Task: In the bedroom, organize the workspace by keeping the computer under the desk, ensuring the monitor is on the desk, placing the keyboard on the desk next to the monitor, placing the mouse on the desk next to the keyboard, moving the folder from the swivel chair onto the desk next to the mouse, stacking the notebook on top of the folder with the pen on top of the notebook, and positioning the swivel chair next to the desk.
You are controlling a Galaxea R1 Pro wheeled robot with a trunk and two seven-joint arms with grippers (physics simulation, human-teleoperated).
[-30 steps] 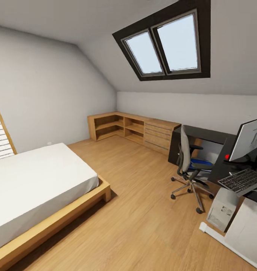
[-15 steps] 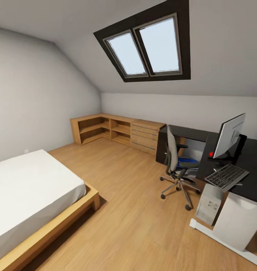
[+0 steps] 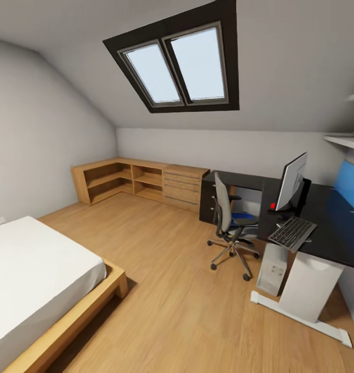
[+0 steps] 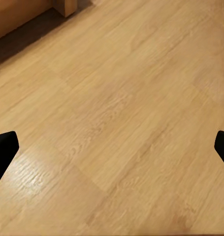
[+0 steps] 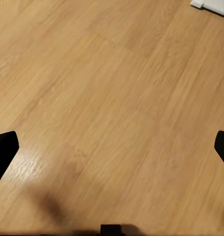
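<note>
While both wrists are pointing at floor (image 4: 112,123), left gripper (image 4: 112,147) and right gripper (image 5: 112,147) are hanging wide apart, empty; folder (image 3: 242,216) lying on swivel chair (image 3: 226,217), 1 o'clock, beside desk (image 3: 332,228).

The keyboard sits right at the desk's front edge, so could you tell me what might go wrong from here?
The keyboard overhangs the desk edge; a nudge could tip it off. The swivel chair, on castors, may roll if bumped while the folder is taken from its seat. The computer stands close to the approach path.
</note>
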